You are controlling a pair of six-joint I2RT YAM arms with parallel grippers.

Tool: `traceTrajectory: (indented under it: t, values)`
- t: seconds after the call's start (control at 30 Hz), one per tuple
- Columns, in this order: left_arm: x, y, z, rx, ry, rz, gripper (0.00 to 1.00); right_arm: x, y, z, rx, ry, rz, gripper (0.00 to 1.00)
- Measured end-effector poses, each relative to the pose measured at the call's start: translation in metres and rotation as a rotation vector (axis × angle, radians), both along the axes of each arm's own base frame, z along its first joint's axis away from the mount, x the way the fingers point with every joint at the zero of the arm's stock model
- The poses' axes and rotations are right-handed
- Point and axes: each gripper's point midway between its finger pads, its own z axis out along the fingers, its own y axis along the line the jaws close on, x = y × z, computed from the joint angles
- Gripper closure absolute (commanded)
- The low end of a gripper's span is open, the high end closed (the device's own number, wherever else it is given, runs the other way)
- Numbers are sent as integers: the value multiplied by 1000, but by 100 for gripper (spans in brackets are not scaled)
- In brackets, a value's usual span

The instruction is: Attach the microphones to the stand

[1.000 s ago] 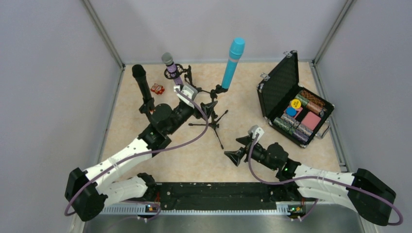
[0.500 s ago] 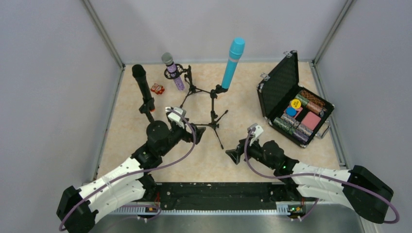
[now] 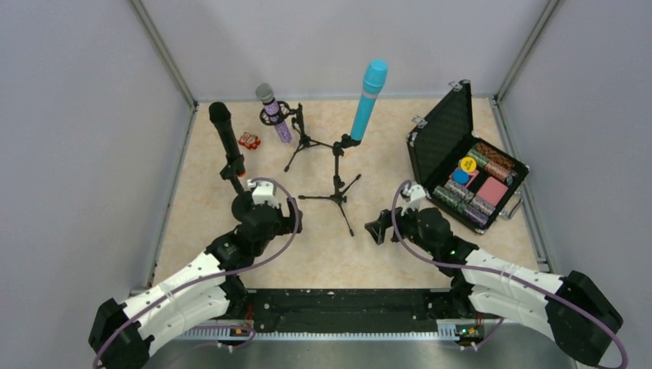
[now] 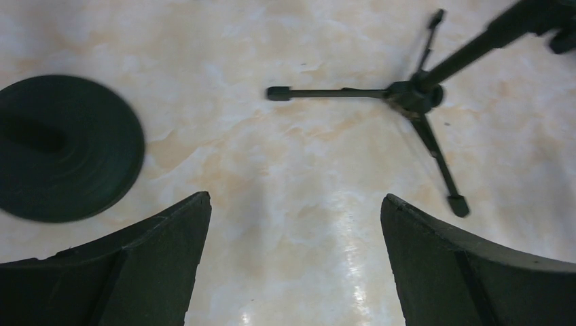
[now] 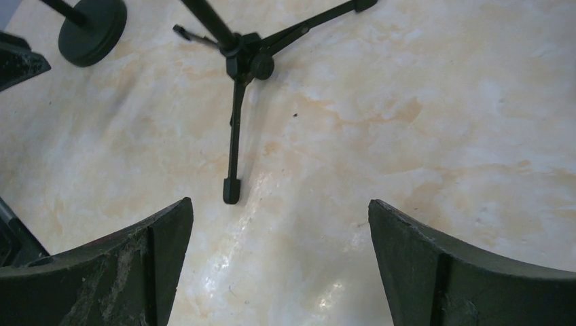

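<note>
While all three microphones already stand upright in clips toward the back of the marbled beige tabletop (image 3: 400, 154), both arms sit low near the front, holding nothing. The left gripper (image 4: 292, 265) has its jaws spread wide beside the black round stand base (image 4: 68, 146). The right gripper (image 5: 278, 265) is equally parted near the black tripod stand (image 5: 244, 61). The all-turquoise stick microphone (image 3: 370, 98) tops that tripod, the glittery purple microphone with silver mesh head (image 3: 274, 115) sits farther back, and the black stick microphone (image 3: 224, 138) rises at left. Each looks rigid, light and smooth-barrelled. I'd grip mid-barrel, gently, since the spindly stands seem tippy.
</note>
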Motion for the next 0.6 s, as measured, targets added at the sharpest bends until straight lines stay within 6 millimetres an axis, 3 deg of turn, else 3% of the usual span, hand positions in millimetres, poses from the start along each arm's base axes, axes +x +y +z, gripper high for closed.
traceTrajectory:
  t: [0.13, 0.3, 0.6]
  values:
    - [2, 31, -7, 58, 4, 169, 1, 16, -17, 15, -19, -8, -95, 4]
    - [9, 62, 1, 88, -53, 349, 1, 39, -50, 36, -47, -38, -230, 4]
    - [29, 88, 18, 209, -181, 406, 1, 67, -113, 50, -169, -83, -422, 1]
